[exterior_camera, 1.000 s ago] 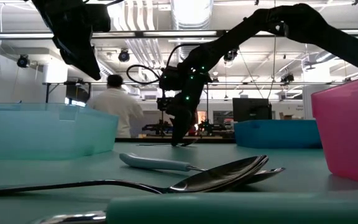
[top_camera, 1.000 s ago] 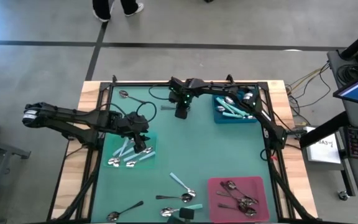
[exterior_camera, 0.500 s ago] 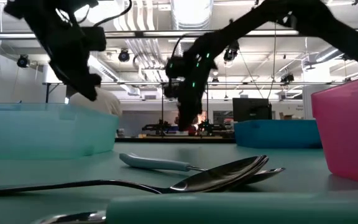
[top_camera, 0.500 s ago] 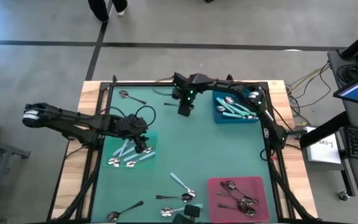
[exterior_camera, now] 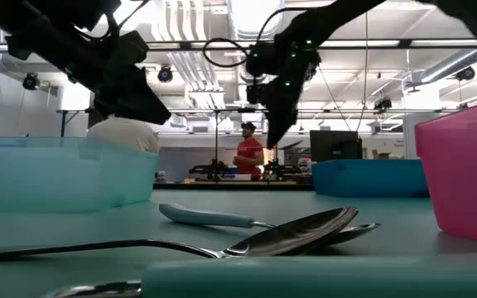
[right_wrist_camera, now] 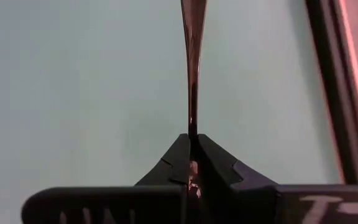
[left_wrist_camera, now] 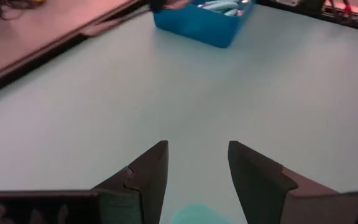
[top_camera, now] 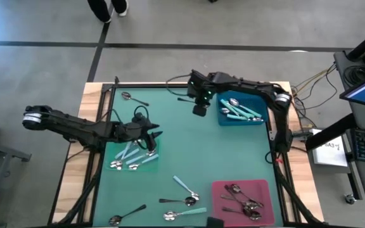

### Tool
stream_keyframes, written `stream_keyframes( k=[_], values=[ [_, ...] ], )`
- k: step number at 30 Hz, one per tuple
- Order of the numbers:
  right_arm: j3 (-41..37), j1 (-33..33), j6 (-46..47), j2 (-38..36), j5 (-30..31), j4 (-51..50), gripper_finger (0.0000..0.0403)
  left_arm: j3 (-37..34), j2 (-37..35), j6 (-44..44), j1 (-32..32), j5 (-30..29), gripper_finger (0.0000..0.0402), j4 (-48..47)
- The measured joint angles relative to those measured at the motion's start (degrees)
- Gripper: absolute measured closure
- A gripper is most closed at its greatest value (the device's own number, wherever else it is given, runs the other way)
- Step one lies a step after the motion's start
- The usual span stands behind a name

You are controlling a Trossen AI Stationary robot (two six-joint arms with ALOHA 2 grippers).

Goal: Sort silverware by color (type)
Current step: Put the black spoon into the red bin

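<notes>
Currently I see my right claw in the upper middle of the high frame, just left of the blue tray, pinched tight on a dark metal spoon whose thin handle runs straight out from the fingers above the teal worktop. My left claw sits at centre left over the pale blue tray with its pale-handled spoons, fingers spread with nothing between them. More spoons lie loose at bottom centre, beside the pink tray.
</notes>
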Motion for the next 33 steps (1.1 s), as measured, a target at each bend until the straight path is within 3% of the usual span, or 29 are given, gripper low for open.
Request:
stream_keyframes(
  k=[10,19,33],
  values=[
    [-25.9,5.0,13.5,-21.7,0.6,11.7,0.0394,2.4,0.0,2.4,0.1,-9.7,0.0249,1.1],
    [-35.9,19.7,34.6,-37.0,0.3,13.0,0.0394,3.7,0.0,5.1,1.1,-18.8,0.0249,2.2],
    [-39.2,54.2,63.7,-37.4,2.2,14.8,0.0394,3.8,0.0,7.0,7.6,-20.6,0.0249,2.0]
  ],
)
